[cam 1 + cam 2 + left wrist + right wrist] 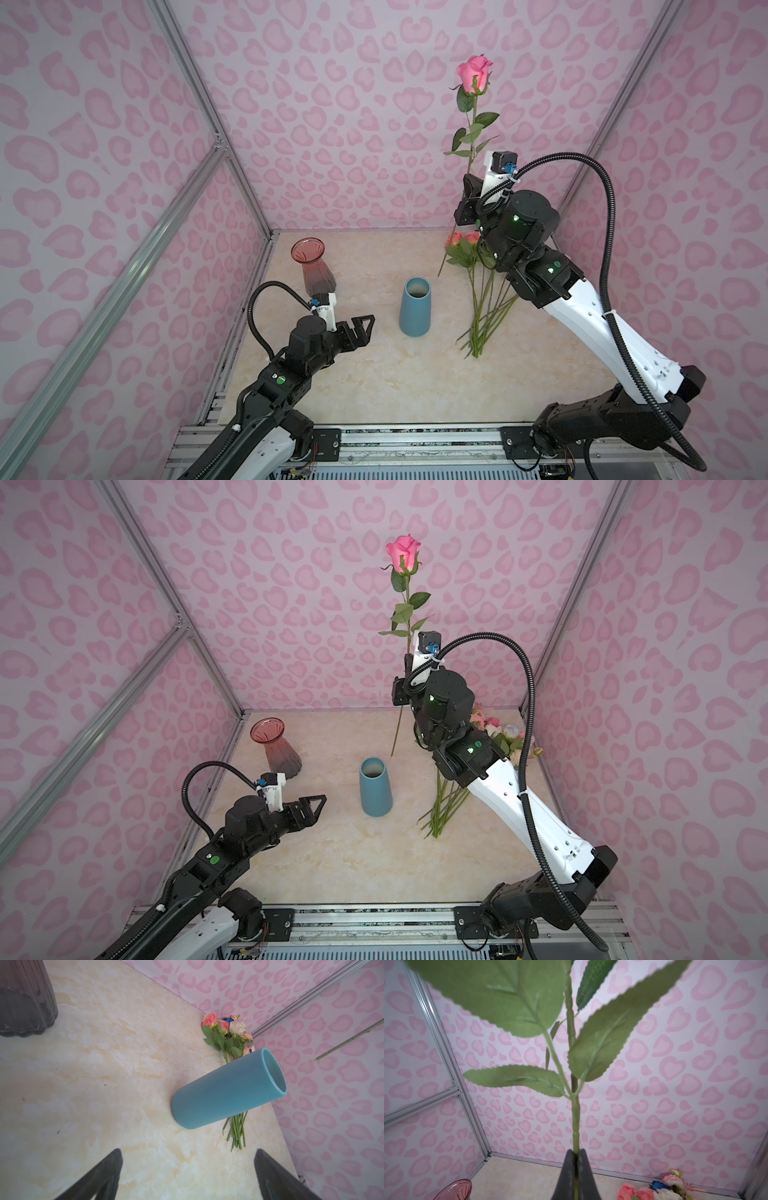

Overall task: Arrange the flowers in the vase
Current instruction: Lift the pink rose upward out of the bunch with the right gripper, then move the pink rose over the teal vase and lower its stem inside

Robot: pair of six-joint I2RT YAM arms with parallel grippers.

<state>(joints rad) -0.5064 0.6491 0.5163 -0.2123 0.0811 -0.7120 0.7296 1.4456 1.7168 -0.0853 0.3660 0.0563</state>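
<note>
Pink rose upright, gripped by right jaws raised high; left jaws spread, hovering low.

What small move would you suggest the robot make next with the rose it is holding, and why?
Probably shift the right gripper leftward until the stem tip of the pink rose hangs over the blue vase. The rose is clamped upright, but its tip sits right of that empty vase.
</note>
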